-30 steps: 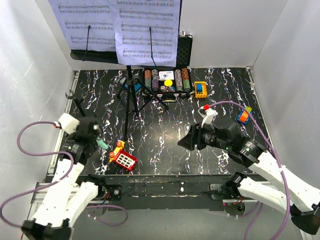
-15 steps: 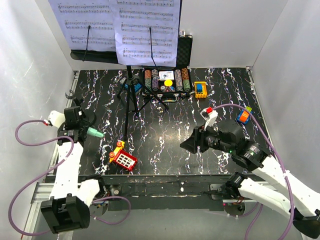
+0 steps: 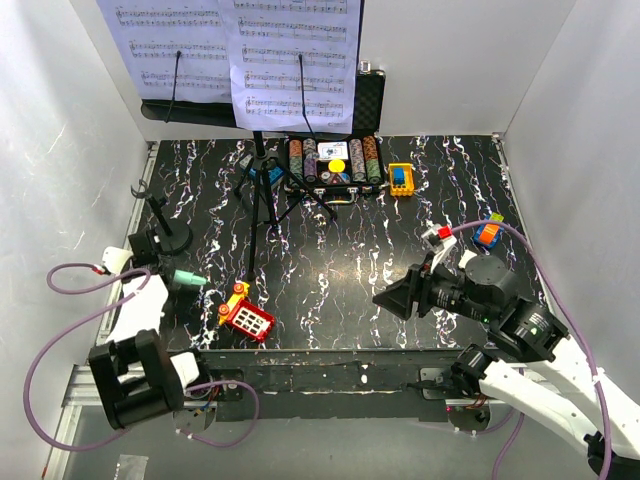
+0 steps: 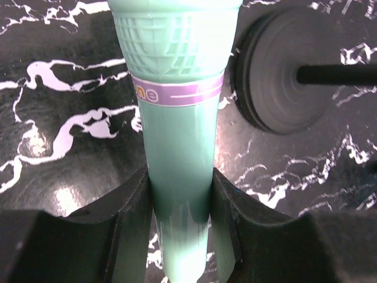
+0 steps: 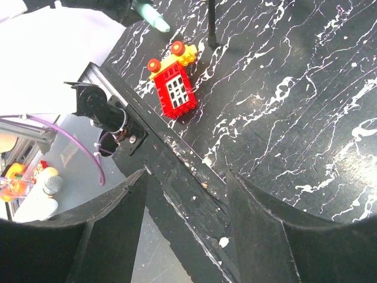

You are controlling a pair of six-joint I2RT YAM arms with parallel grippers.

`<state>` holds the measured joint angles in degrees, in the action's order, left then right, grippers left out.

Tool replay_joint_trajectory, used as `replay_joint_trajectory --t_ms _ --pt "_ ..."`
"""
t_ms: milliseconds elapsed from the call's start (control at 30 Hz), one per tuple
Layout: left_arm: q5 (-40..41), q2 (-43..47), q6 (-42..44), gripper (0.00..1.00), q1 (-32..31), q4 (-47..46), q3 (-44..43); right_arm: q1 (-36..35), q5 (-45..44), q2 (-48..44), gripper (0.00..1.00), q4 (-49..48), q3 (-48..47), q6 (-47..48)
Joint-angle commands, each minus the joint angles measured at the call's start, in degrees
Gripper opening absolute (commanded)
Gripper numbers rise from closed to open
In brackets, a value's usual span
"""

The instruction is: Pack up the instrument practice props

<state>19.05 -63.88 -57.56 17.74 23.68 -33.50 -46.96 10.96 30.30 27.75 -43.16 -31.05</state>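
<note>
Mint-green microphone point(image 4: 179, 153) clamped between left fingers point(image 4: 126, 227), head beside mic stand base point(image 4: 277, 88), right fingers point(image 5: 109, 236) apart

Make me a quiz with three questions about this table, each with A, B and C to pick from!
1. Where on the table is the red toy?
A. by the back wall
B. near the front edge
C. in the far right corner

2. What colour is the microphone?
A. orange
B. brown
C. mint green

3. What is the left claw doing?
A. shut on the microphone
B. open and empty
C. shut on the red toy

Answers:
1 B, the toy lies close to the front edge, left of the middle.
2 C, the left wrist view shows its mint-green body.
3 A, the claw squeezes the microphone's handle from both sides.
</note>
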Motion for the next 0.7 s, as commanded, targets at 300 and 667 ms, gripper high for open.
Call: replay_joint_trajectory --t_ms 300,667 --pt "-4.01 -16.18 0.26 0.00 3.36 -7.95 -5.44 -0.06 -1.20 -0.95 0.64 4.16 -1.58 2.83" --pt "-8.85 -24.28 1.57 0.36 3.71 -5.93 -7.55 0.03 -1.47 0.28 0.64 4.07 -2.11 2.66"
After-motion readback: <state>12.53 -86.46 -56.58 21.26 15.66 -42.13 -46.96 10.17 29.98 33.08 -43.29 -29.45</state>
